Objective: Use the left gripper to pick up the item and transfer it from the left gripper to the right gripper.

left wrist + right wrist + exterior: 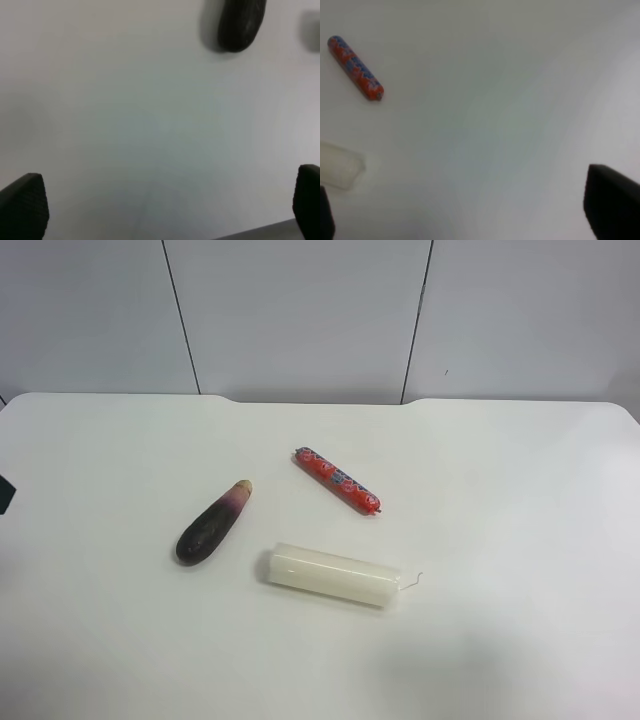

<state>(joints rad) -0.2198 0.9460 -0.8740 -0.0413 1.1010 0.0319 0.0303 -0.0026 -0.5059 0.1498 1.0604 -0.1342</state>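
Because the eggplant (212,525) lies flat on the white table (520,660), apart from both the white candle (335,575) near it and the red sausage (337,480) beyond, the step in hand looks to be the approach of the left gripper (165,207), with no grasp begun. Its jaws stand wide apart and empty, the black fingertips (22,205) at opposite corners of the left wrist view, and only the eggplant's dark rounded end shows, well apart from them. A good pick would probably close across the thick purple body rather than the narrow pale tip, leaving one end free for the handover, since the glossy skin may slip. The right gripper (470,215) is likewise spread and empty over bare table. Neither arm shows clearly in the high view; a dark sliver (5,495) at its left edge cannot be identified. Both wrist views are blurred, and each cuts the candle off.
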